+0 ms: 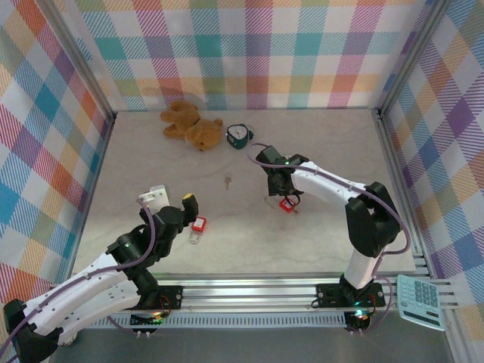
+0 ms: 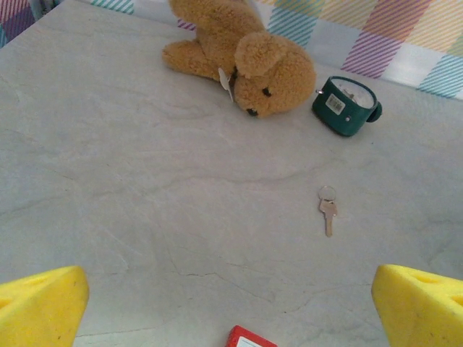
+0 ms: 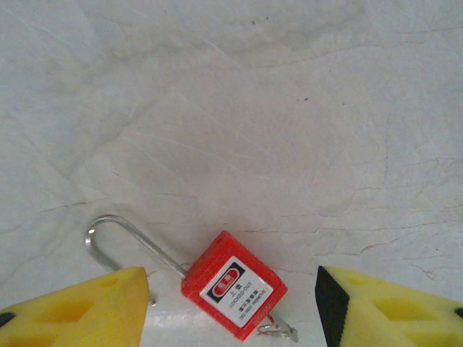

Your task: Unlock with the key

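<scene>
Pale grey marbled tabletop (image 1: 151, 166), fine veining, flat. At far edge: tan plush teddy bear (image 1: 187, 125) lying down, small teal round clock (image 1: 239, 135) just beside it. Toward centre: slim silvery metal key (image 1: 228, 181) on small ring, apart from the rest. Nearer: 2 padlocks, well apart. Left red plastic-bodied padlock (image 1: 199, 225); right red plastic-bodied padlock (image 1: 286, 204), white label up, silver shackle swung open.

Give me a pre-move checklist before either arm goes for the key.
1. Key lying free on the table, uncovered: ok.
2. Left end effector open, key ahead of it: ok.
3. Right end effector open astride the red padlock, not touching: ok.
4. That padlock's shackle released: ok.
5. Teddy bear and teal clock apart from the key: ok.
</scene>
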Controlling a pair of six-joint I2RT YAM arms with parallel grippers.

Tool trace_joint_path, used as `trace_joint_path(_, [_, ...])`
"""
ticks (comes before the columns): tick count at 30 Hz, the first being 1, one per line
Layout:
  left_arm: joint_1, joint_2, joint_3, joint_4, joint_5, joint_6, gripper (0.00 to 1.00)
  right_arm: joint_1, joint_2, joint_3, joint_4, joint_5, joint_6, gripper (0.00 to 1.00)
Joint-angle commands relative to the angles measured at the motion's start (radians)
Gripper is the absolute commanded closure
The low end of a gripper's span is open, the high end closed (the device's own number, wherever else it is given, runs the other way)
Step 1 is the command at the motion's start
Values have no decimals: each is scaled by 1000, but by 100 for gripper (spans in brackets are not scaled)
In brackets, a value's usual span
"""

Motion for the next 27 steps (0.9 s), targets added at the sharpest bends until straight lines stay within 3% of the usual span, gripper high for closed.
trace_joint_path(1, [13,-30,-10,4,8,-6,0,5,-57,38,-31,-47,19,35])
trace_joint_path(15, [13,-41,46,-107,91,-31,2,77,-35,156,12,-144,46,37])
trace_joint_path(27, [14,-101,0,-217,144,-112,1,128,268,406,66,-194,2,39])
